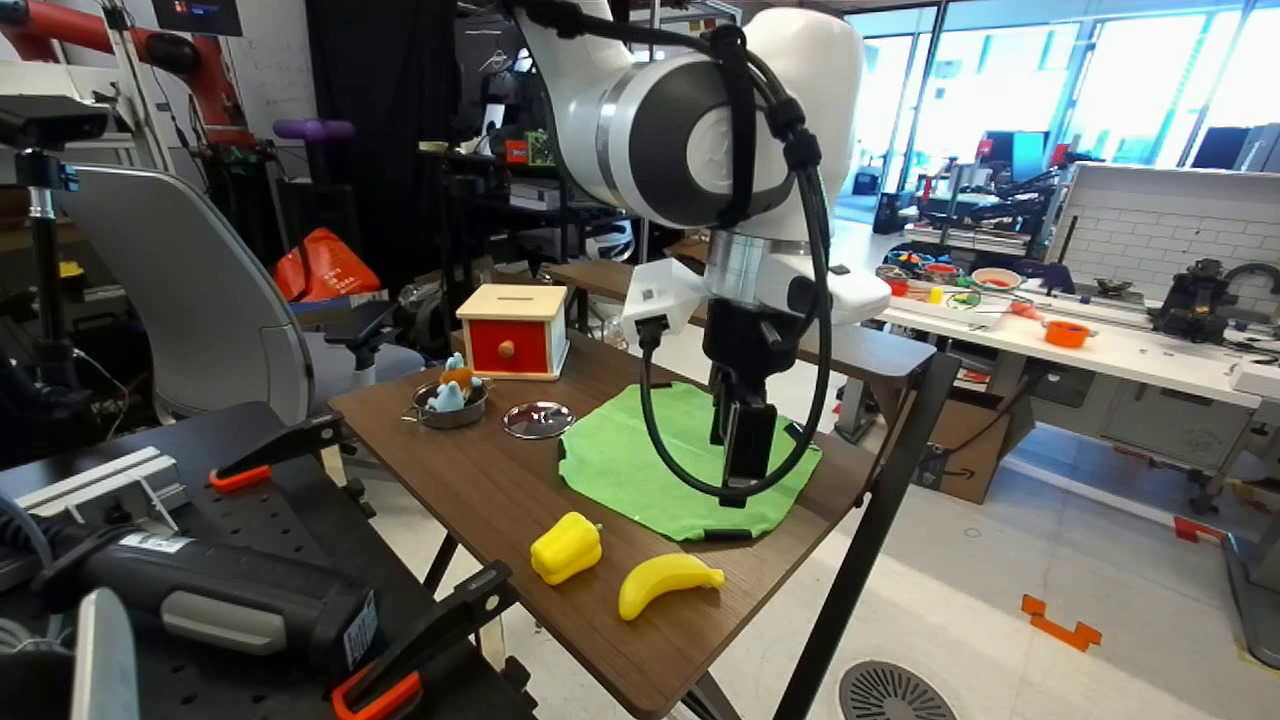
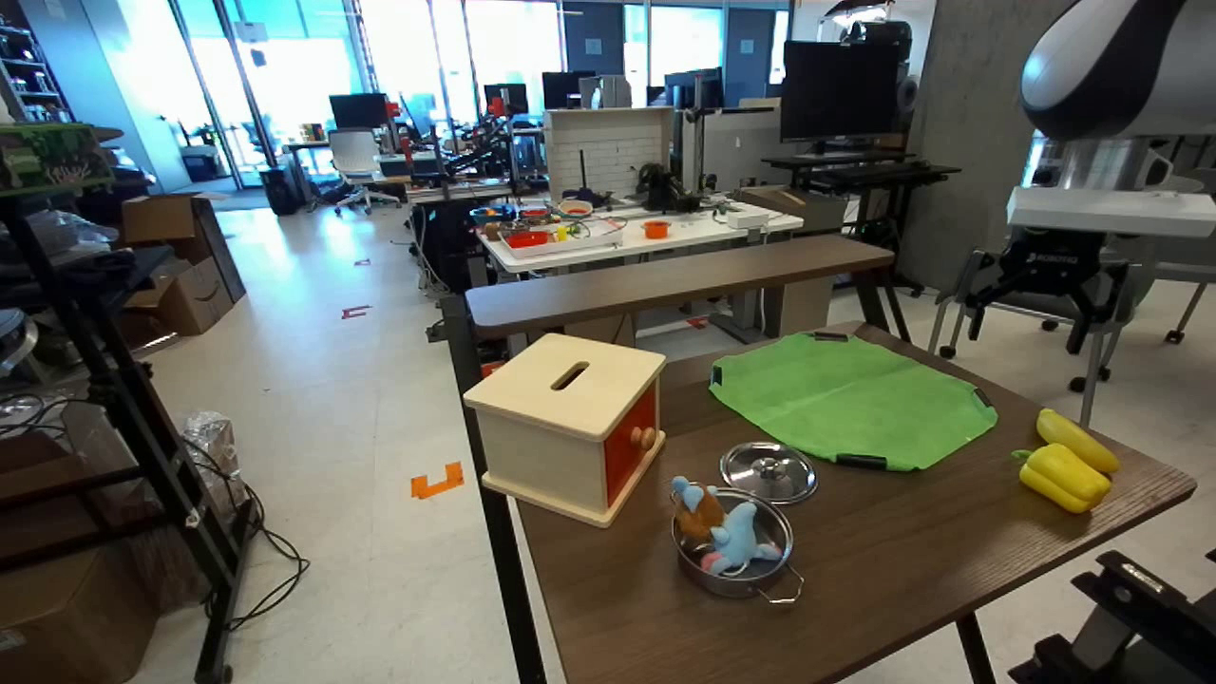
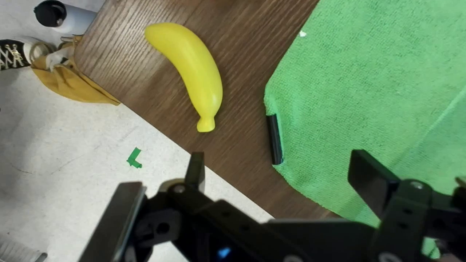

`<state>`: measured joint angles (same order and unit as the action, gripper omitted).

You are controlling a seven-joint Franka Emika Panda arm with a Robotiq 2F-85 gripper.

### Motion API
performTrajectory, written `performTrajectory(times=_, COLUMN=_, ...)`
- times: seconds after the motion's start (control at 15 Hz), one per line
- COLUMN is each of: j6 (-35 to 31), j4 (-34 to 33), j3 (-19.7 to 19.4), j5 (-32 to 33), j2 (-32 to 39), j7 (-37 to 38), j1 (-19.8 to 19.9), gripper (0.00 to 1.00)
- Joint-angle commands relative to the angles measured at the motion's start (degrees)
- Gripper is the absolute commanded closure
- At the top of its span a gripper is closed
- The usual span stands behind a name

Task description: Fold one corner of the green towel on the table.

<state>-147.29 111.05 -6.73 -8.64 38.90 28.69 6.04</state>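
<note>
Your gripper (image 3: pixel 278 162) hangs wide and empty above the tabletop (image 3: pixel 244 109), likely so you can pinch the black strip (image 3: pixel 275 140) at one corner of the flat towel (image 3: pixel 367 83).

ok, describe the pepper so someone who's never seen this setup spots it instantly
Find the brown table with the green towel spread on it. Near the towel lie two yellow things, the banana and the pepper. Unlike the long, curved banana, the pepper is short and lobed, with a green stem.
</note>
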Motion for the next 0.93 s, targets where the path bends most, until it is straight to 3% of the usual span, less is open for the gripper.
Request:
performTrajectory(times=0.0, j6=2.8, j4=-5.2, j3=-0.9, j5=-2.4, j2=4.5, j7=-0.3, j1=-0.4, gripper=0.0)
performTrajectory(times=0.67, j6=3.6, j4=-13.0, j3=-0.9, j5=-3.2, j2=12.9, j7=0.7, j1=-0.5, gripper=0.0)
performTrajectory(times=0.73, j6=4.0, j4=-13.7, j3=-0.9, j5=-3.2, j2=13.6, j7=0.8, j1=-0.5, gripper=0.04)
performTrajectory(times=0.8, j6=4.2, j4=-14.4, j3=-1.0, j5=-3.1, j2=14.2, j7=0.9, j1=-0.6, gripper=0.26)
performTrajectory(times=0.87, j6=4.6, j4=-15.1, j3=-0.8, j5=-3.3, j2=14.7, j7=1.0, j1=-0.4, gripper=0.29)
